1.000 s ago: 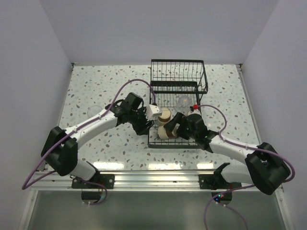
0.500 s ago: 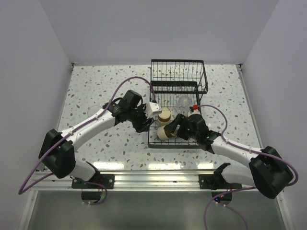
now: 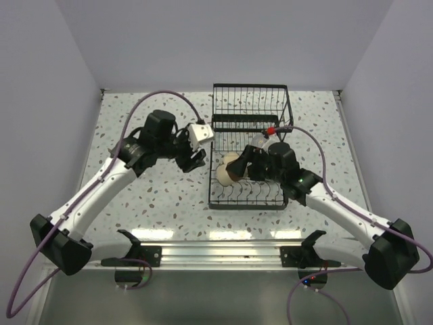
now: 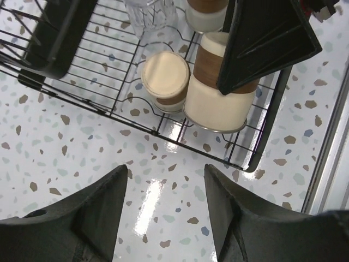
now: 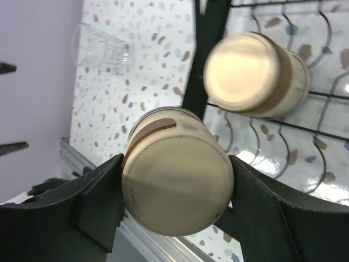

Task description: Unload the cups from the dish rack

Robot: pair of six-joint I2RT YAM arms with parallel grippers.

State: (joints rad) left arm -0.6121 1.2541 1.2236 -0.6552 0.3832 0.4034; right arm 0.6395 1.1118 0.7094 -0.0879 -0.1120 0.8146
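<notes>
2 arms reach over the speckled table [image 3: 135, 196], where the rack [image 3: 250, 108] stands in the middle. The left gripper [image 4: 166, 173] hangs spread wide and empty above the table, just beside the rack's left side. The right gripper [image 3: 235, 169] is clamped on a brown cup [image 5: 177, 169], held on its side over the rack's left edge. Another brown cup [image 4: 165, 79] sits base up in the rack, with a clear cup [image 4: 150, 13] just behind it. A second clear cup [image 5: 101, 49] is on the table, well apart from the rack.
</notes>
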